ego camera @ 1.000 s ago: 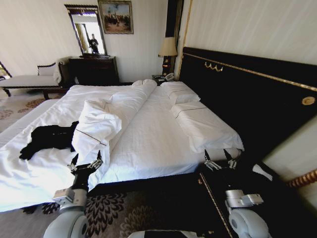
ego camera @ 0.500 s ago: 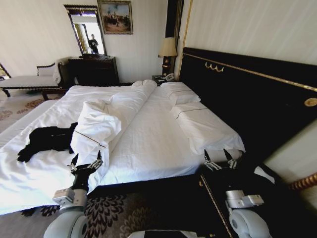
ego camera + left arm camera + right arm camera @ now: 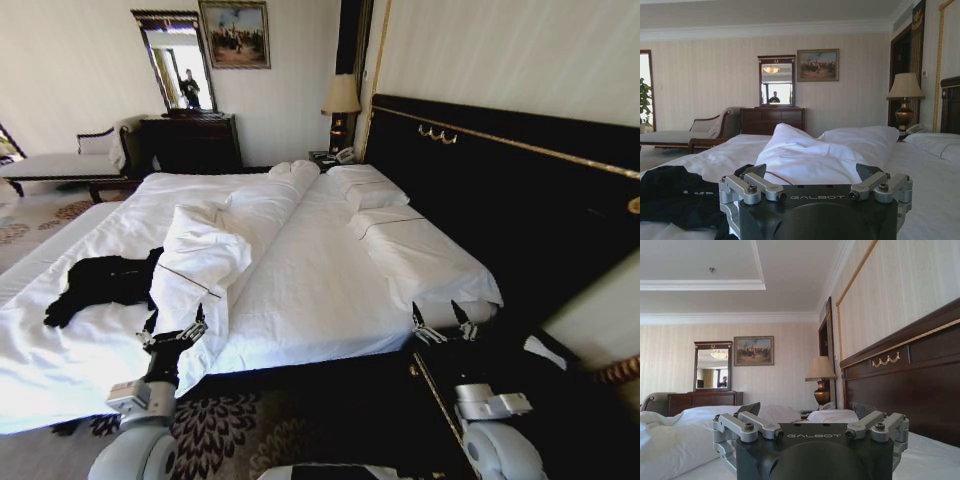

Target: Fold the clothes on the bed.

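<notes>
Clearly crumpled, the black T-shirt (image 3: 103, 284) lies on the bed (image 3: 320, 290) near its left edge.
Just beside it, a bunched white duvet (image 3: 215, 250) rises between shirt and pillows (image 3: 400, 235). Left gripper (image 3: 172, 333) and right gripper (image 3: 443, 322) hover at the near bedside, fingers spread, empty.

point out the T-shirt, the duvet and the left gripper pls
T-shirt (image 3: 105, 285): head view, middle of the black cloth lying on the sheet.
Duvet (image 3: 215, 250): head view, top of the bunched white fold beside the T-shirt.
Left gripper (image 3: 172, 328): head view, midway between its open fingertips, at the bed's near edge.
</notes>
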You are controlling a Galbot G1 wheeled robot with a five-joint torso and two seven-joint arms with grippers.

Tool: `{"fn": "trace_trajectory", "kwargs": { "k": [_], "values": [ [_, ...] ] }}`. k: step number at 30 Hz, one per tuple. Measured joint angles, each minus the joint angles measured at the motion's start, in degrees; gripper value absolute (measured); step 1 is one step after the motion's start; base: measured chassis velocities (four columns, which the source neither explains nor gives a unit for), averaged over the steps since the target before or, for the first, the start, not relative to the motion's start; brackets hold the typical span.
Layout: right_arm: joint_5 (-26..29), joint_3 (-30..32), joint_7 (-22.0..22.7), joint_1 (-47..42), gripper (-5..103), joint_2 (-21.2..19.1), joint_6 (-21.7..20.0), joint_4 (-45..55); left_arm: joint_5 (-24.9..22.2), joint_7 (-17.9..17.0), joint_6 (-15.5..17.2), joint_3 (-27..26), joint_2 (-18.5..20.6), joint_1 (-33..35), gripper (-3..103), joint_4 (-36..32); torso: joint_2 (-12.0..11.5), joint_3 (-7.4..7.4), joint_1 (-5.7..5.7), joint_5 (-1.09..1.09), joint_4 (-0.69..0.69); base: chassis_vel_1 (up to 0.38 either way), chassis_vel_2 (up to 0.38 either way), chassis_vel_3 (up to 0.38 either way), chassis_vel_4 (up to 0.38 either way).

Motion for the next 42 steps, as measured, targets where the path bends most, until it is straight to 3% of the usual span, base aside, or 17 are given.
{"fn": "trace_trajectory", "kwargs": {
  "k": [16, 21, 42],
  "values": [
    [0.77, -0.55, 0.34, 0.23, 100, 0.20, 0.66, -0.53, 0.03, -0.07, -0.16, -0.04, 0.01, -0.17, 100, 0.40, 0.00, -0.01, -0.01, -0.04, 0.01, 0.226, 0.220, -0.219, -0.217],
    [0.78, -0.74, 0.25, 0.38, 100, 0.32, 0.78, -0.72, 0.05, -0.05, -0.20, 0.05, -0.01, -0.21, 100, 0.45, 0.00, 0.00, 0.00, 0.05, -0.01, -0.014, -0.009, 0.005, 0.002],
    [-0.30, -1.02, 0.51, 0.88, 100, 0.41, 0.45, -1.49, 0.26, 0.00, -0.34, 0.00, 0.02, -0.26, 100, 0.67, 0.00, 0.00, 0.00, 0.00, -0.01, -0.022, -0.009, 0.011, -0.003]
  ]
}}
